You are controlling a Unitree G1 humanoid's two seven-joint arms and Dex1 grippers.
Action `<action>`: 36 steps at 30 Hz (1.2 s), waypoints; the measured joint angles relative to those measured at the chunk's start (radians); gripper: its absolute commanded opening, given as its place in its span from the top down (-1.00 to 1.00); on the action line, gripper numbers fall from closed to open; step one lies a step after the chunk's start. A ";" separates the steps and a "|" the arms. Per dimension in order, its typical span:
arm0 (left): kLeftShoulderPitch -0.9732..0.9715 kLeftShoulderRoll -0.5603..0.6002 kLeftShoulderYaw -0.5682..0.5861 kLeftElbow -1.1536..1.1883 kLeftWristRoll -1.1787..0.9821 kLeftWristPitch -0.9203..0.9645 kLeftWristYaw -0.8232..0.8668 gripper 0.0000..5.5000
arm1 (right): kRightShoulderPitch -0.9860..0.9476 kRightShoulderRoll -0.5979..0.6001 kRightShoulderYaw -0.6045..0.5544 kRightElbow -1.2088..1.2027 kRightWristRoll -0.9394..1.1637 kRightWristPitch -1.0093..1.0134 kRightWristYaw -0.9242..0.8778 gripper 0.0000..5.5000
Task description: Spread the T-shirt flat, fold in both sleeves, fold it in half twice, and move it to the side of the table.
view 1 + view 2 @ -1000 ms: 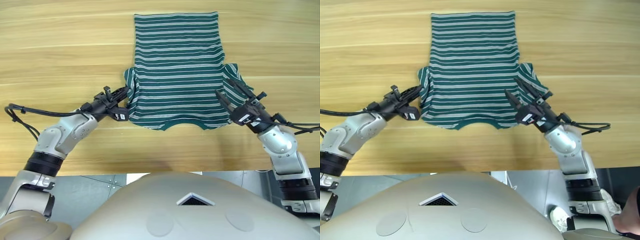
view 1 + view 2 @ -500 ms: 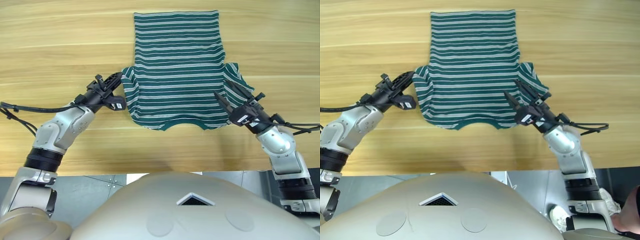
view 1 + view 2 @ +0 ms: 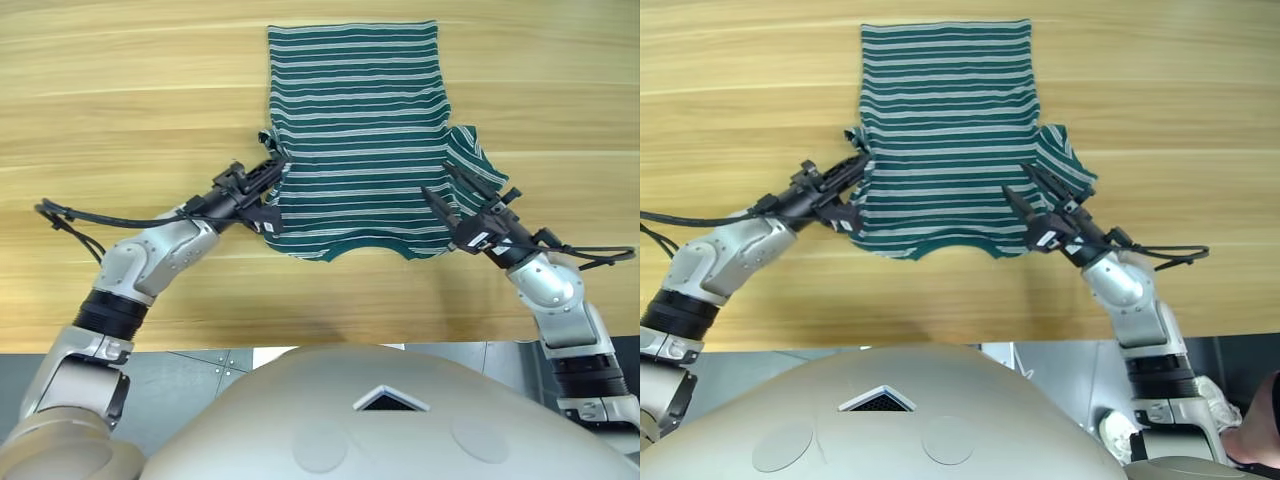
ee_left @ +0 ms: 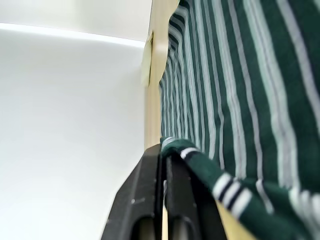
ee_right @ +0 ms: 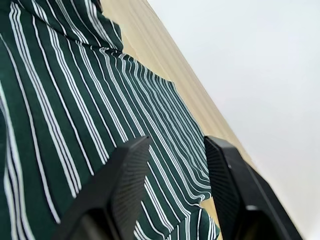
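One green striped T-shirt lies on the wooden table, its hem at the far end and its collar at the near end. The left gripper is pinched tight on the shirt's left sleeve, cuff trapped between its closed fingers, holding it lifted at the left edge of the shirt's body. The right gripper is partly open with nothing between its fingers, poised over the shirt's body just inside the right sleeve, which lies out to the side.
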 measured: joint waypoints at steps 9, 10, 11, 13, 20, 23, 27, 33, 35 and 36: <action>-0.074 -0.057 -0.019 0.042 -0.014 -0.001 -0.056 0.74 | -0.007 0.000 0.007 0.003 -0.001 0.000 0.000 0.26; -0.075 -0.063 -0.019 0.053 -0.024 0.006 -0.067 0.72 | -0.007 0.000 0.007 0.003 -0.001 0.000 0.000 0.26; -0.074 -0.068 -0.019 0.064 -0.037 0.007 -0.079 0.63 | -0.007 0.000 0.007 0.003 -0.001 0.000 0.000 0.26; -0.076 -0.086 -0.015 0.076 -0.077 0.010 -0.097 0.53 | -0.006 0.000 0.007 0.002 -0.001 0.000 0.000 0.26; -0.078 -0.121 -0.010 0.112 -0.130 0.017 -0.117 0.14 | -0.001 -0.002 0.003 -0.002 -0.001 0.000 0.000 0.26; -0.076 -0.128 -0.010 0.118 -0.124 0.028 -0.114 -0.05 | 0.029 -0.034 -0.072 -0.016 -0.007 0.000 -0.002 0.26; -0.013 -0.093 0.005 0.044 -0.117 0.022 -0.100 -0.05 | 0.059 -0.142 -0.296 -0.010 -0.132 0.017 -0.093 0.26; 0.065 -0.109 0.186 -0.216 -0.179 0.016 0.035 -0.05 | 0.234 -0.234 -0.309 0.124 -0.364 0.022 -0.146 0.26; 0.082 -0.121 0.199 -0.243 -0.180 0.017 0.046 -0.05 | 0.244 -0.239 -0.266 0.146 -0.393 0.020 -0.132 0.26; 0.092 -0.126 0.200 -0.250 -0.179 0.018 0.046 -0.05 | 0.223 -0.240 -0.242 0.159 -0.406 0.019 -0.141 0.26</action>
